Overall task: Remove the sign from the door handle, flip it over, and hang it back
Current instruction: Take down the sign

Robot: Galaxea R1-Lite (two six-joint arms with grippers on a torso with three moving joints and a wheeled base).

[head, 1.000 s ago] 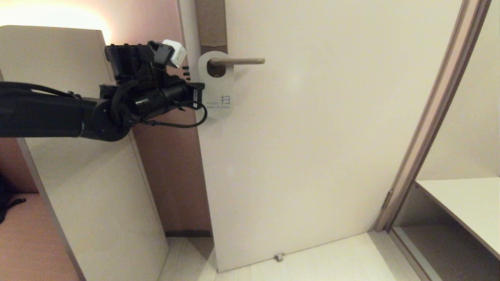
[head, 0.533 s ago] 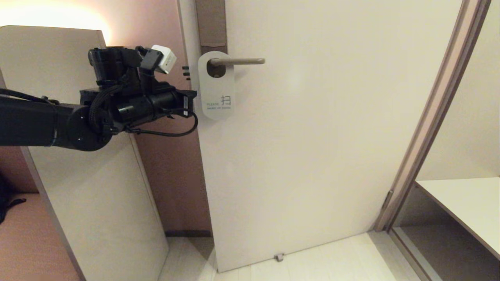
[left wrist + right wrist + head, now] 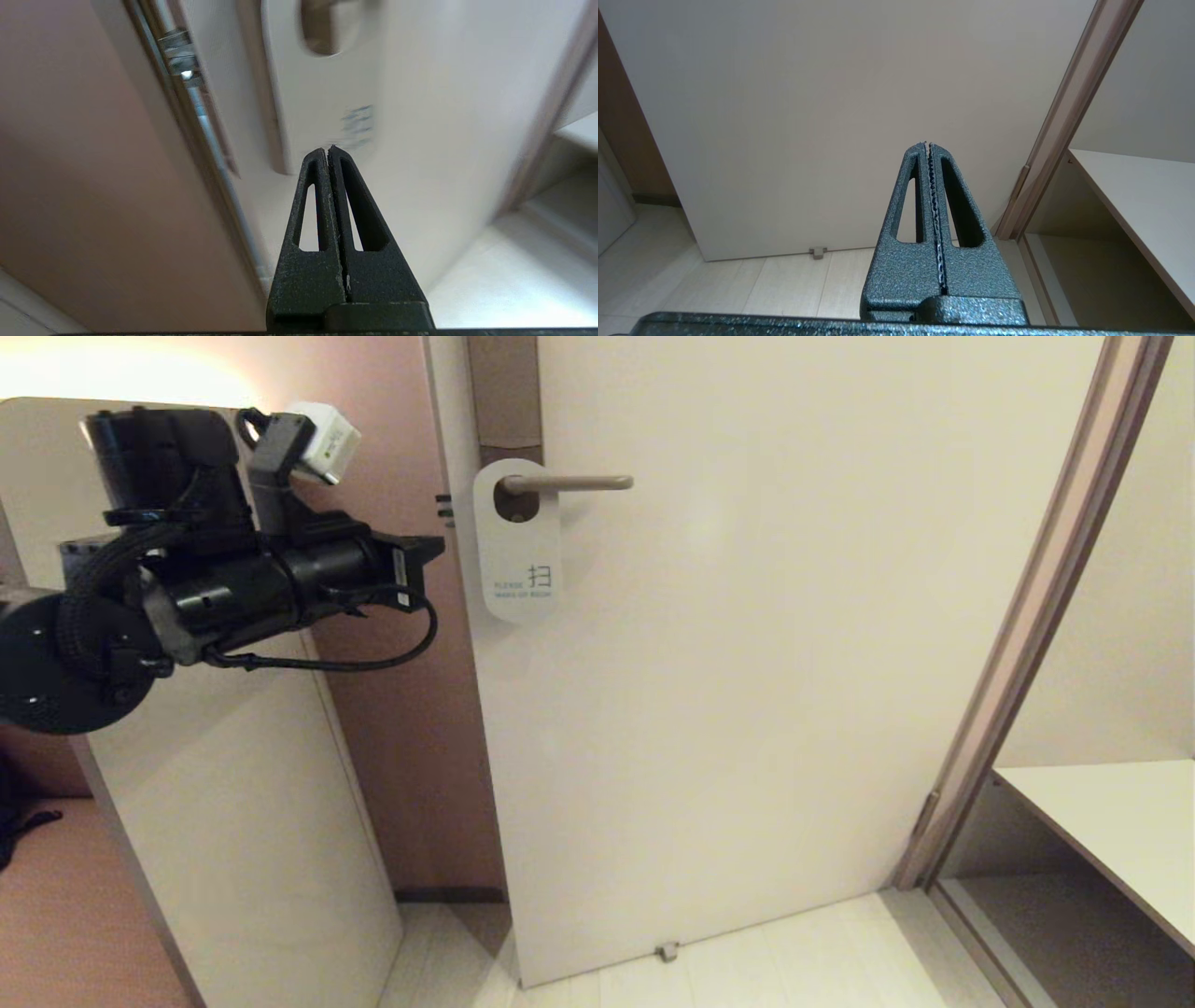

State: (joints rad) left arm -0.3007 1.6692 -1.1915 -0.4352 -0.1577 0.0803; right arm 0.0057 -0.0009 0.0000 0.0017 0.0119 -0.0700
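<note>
The left gripper (image 3: pixel 431 549) has its fingers pressed together on nothing. From it, the sign (image 3: pixel 516 541) lies at three o'clock, apart from the tips, white side out. It hangs on the door handle (image 3: pixel 569 483), its long axis running twelve to six. The right gripper (image 3: pixel 929 145), also pressed together, points low at the door (image 3: pixel 831 93), so the left is nearer.

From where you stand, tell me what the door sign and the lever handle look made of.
The sign: thin rigid card or plastic, it seems, with a smooth white matte face; it hangs flat, its edges crisp and its print sharp. The door handle: probably metal, a brushed grey-beige matte finish; it is slim and straight, with a soft, dull sheen.
</note>
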